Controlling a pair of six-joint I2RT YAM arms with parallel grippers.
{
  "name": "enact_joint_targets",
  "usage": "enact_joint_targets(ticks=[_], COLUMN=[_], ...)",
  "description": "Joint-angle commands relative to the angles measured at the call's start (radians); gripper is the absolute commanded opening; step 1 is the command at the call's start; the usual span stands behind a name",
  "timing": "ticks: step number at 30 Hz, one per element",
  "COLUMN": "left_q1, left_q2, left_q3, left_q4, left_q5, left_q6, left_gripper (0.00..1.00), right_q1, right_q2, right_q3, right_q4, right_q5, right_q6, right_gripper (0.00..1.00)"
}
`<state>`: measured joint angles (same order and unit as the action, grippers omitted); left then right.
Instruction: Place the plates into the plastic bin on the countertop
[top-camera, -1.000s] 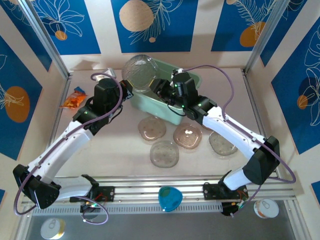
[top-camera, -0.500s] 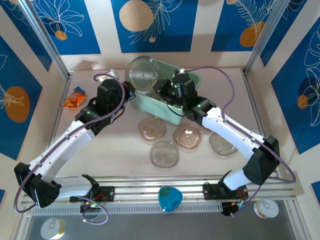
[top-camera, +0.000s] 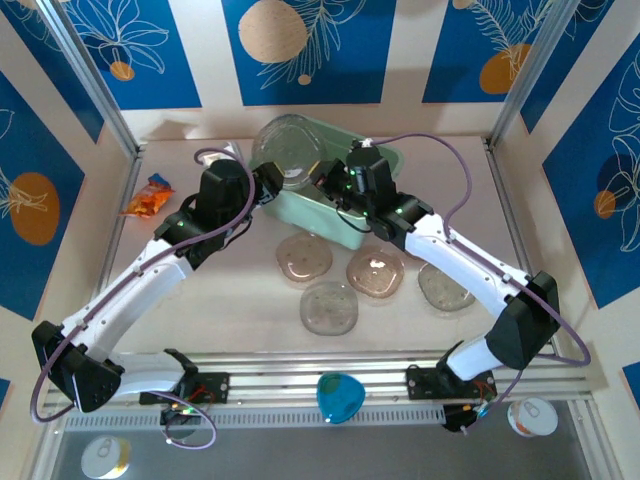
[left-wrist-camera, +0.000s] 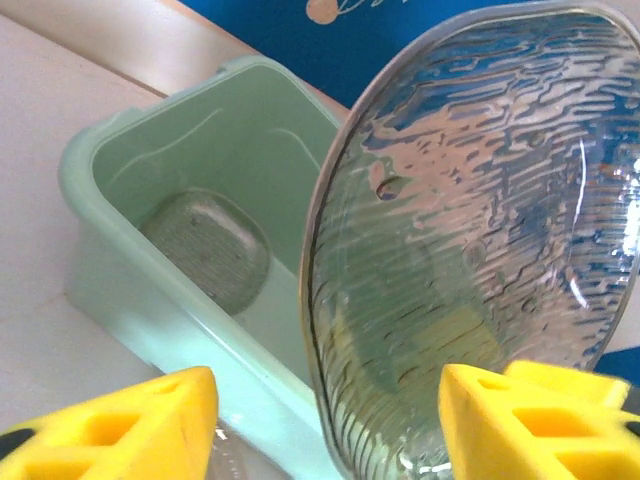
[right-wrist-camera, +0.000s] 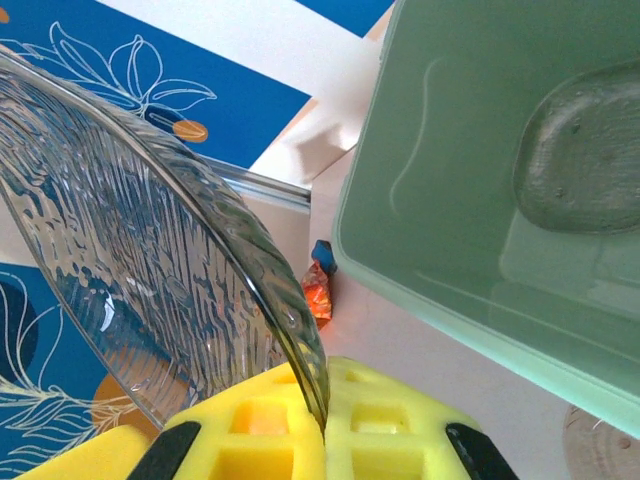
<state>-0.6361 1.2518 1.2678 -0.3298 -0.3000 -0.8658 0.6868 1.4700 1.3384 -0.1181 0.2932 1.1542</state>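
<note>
A clear plate (top-camera: 288, 150) (left-wrist-camera: 470, 230) (right-wrist-camera: 150, 250), round and covered in wavy ridges, is held up on its edge over the left end of the green plastic bin (top-camera: 320, 215) (left-wrist-camera: 120, 170) (right-wrist-camera: 440, 180). Its rim is pinched tight between the yellow pads of the right gripper (top-camera: 330, 185) (right-wrist-camera: 325, 420). The fingers of the left gripper (top-camera: 268, 185) (left-wrist-camera: 325, 400) are spread wide, one on each side of the plate. A bumpy grey plate (left-wrist-camera: 205, 250) (right-wrist-camera: 585, 160) is laid flat on the bin's smooth floor. Four more plates (top-camera: 329, 305) are spread on the counter (top-camera: 220, 290) just in front of the bin.
</note>
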Motion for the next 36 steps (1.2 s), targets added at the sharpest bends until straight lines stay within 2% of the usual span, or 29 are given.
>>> enact_joint_targets(ticks=[1, 4, 6, 12, 22, 29, 36], left_q1=[-0.007, 0.001, 0.008, 0.070, 0.283, 0.392, 0.425], left_q2=[0.010, 0.027, 0.033, 0.063, 0.159, 0.192, 0.274], left_q3=[0.035, 0.074, 0.092, 0.149, 0.269, 0.273, 0.297], left_q4=[-0.062, -0.120, -0.148, -0.222, -0.335, -0.316, -0.318], left_q5=[-0.037, -0.050, -0.064, -0.050, 0.169, 0.244, 0.374], left_q6=[0.045, 0.079, 0.093, 0.135, 0.240, 0.276, 0.356], left_gripper=[0.74, 0.86, 1.00, 1.00, 1.00, 1.00, 1.00], right_q1=[-0.016, -0.031, -0.039, -0.057, -0.093, -0.138, -0.208], right_q2=[-0.017, -0.016, -0.013, -0.012, 0.004, 0.148, 0.334], right_q3=[0.016, 0.028, 0.033, 0.055, 0.129, 0.320, 0.494], right_q4=[-0.025, -0.044, -0.055, -0.101, -0.235, -0.408, -0.464], right_q5=[0.024, 0.015, 0.011, 0.015, 0.042, -0.007, -0.096], right_q6=[-0.022, -0.031, -0.034, -0.055, -0.068, -0.103, -0.140], right_gripper=[0.00, 0.00, 0.00, 0.00, 0.00, 0.00, 0.00])
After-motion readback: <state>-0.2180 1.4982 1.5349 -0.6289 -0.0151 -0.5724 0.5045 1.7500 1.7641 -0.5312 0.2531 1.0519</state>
